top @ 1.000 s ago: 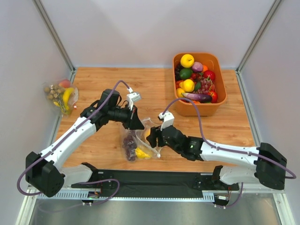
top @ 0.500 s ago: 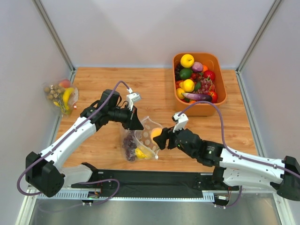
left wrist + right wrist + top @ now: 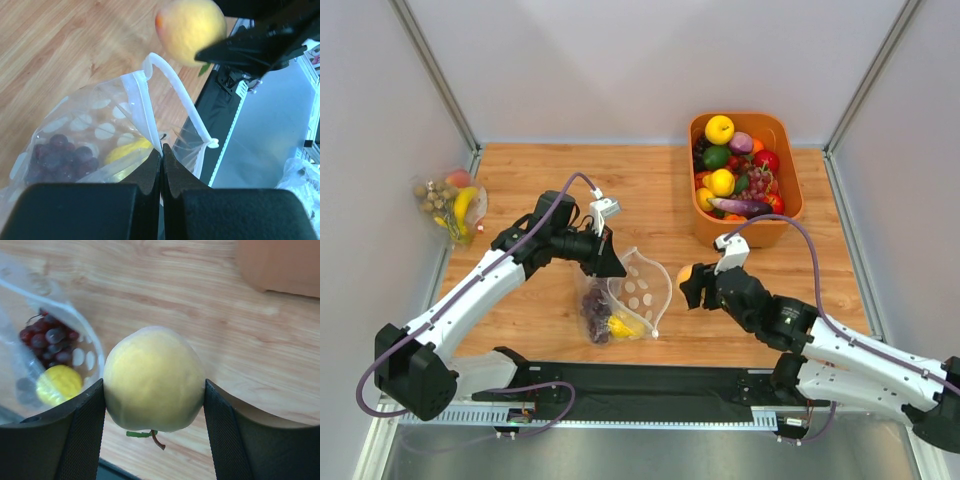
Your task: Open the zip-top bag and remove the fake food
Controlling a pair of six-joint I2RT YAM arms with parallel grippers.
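Zip-top bag point(image 3: 638, 290) lies on the wooden table point(image 3: 650, 185) near the front edge, between the two arms, with its mouth gaping wide toward the right. The left gripper point(image 3: 161, 152) has its jaws pressed tight together on the bag's upper lip, right at the white zip strip, and holds that edge up. The other lip of the strip curls loosely away from it.

Two pieces of fake food sit inside the bag. The bunch of dark purple grapes point(image 3: 60, 155) is low in the bag, and the small yellow fruit point(image 3: 127, 149) is close beside it, nearer the pinched edge.

The right gripper point(image 3: 154, 390) is clamped on the round orange-yellow fruit point(image 3: 154, 372), with one finger against each side. A small green leaf and stem show beneath the fruit. This fruit is outside the bag, held just to the right of the open mouth and apart from the plastic.

An orange tub point(image 3: 790, 218) heaped with mixed fruit and vegetables stands at the far right of the table. A second clear bag point(image 3: 448, 200), holding a banana and nuts, rests at the table's left edge.
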